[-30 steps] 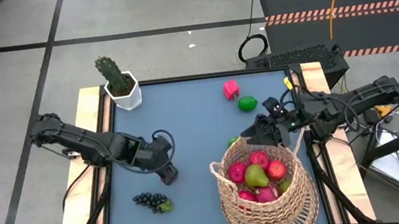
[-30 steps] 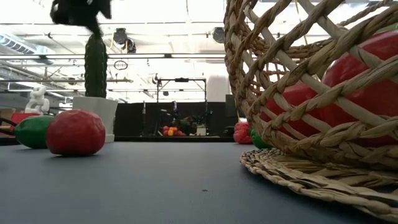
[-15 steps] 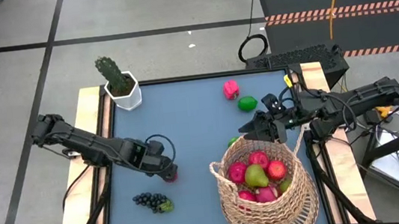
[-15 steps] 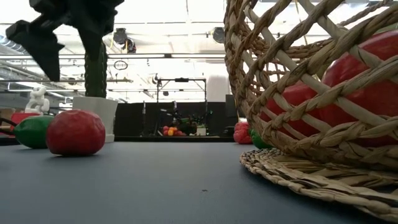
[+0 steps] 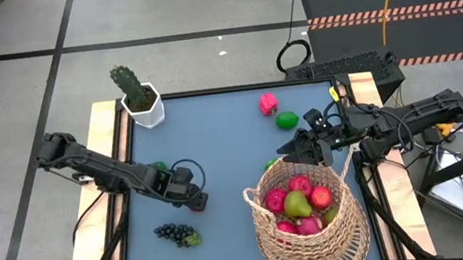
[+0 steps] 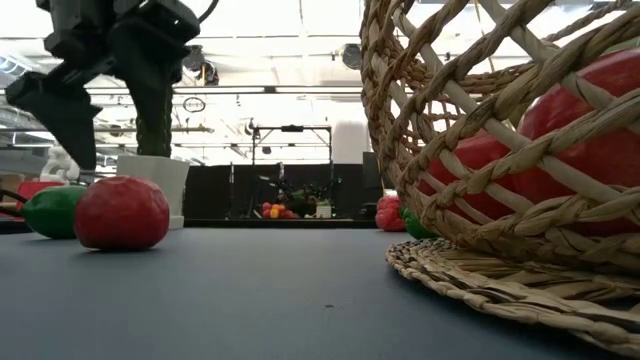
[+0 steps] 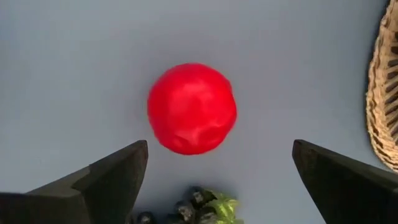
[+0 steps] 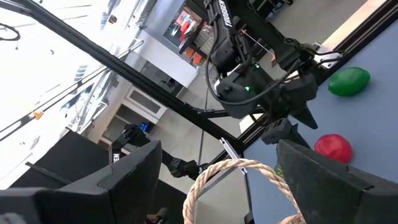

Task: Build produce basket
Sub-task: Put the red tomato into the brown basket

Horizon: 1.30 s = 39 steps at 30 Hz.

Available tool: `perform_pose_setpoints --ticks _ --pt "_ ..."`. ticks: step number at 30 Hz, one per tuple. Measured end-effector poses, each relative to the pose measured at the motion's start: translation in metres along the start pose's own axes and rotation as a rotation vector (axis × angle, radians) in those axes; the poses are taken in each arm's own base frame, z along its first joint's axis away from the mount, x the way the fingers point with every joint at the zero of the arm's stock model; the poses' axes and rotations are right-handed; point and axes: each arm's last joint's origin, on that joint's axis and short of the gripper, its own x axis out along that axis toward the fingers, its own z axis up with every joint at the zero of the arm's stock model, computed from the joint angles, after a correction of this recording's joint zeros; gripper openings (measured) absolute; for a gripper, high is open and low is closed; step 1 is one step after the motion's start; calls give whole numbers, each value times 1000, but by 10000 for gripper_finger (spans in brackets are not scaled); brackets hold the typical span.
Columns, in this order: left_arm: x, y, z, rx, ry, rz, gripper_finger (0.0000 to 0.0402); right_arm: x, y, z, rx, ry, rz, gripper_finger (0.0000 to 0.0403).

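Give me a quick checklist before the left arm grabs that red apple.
1. Left gripper fingers open: ok, spread wide.
2. Red apple centred between the fingers: ok in the left wrist view.
3. Fingers low enough beside the apple: not ok; the low view shows them above the apple.
4. Grape bunch out of the closing path: ok, it lies apart from the apple.
5. Basket opening free: not ok, right gripper hovers at its rim, by the handle.
6. Room in the basket: ok, though fruit already fills much of it.

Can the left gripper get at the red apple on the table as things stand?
Probably yes: the left gripper hangs open right over the red apple, nothing lies between them, and the grape bunch sits off to the side.
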Motion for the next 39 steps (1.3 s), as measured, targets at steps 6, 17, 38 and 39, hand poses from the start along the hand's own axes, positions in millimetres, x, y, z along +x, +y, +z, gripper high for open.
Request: perform_pose_setpoints --ticks 6,17,38,39 --pt "15 9 -1 0 -3 -4 400 0 0 0 -7 0 0 313" --pt "39 14 -1 -1 -16 -63 400 0 0 0 -10 0 0 313" --pt "73 9 -1 131 -29 -13 399 0 0 0 -24 0 0 313" --pt "73 8 -1 131 -32 -13 399 0 0 0 -24 0 -1 313"
